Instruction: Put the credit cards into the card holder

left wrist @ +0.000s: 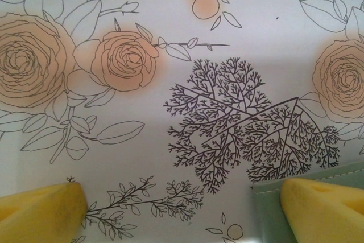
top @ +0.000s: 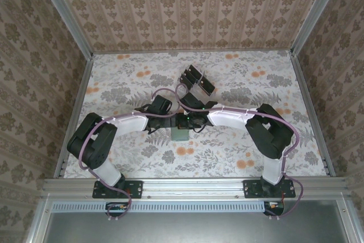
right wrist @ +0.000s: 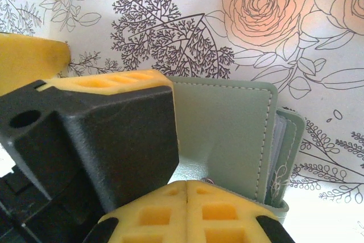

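Floral cloth point(top: 256, 140) lies under the holder point(right wrist: 227, 135), which sits part open at its middle, between both grippers. The holder looks light, thin and soft, so I judge it bends easily; a stitched edge is the best hold. A pale mark on its inner flap is unreadable. The left gripper point(left wrist: 182, 214) is spread, one finger point(left wrist: 318, 209) over the holder's corner. The right gripper point(right wrist: 187, 189) is closed at the far end; whether it pinches it, I cannot tell. The cards point(top: 191, 75), probably stiff and slippery, stand in a rack point(top: 200, 88) behind.

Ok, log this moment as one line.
left gripper: open, one finger over card holder | right gripper: closed, grip unclear | credit cards: beyond both grippers
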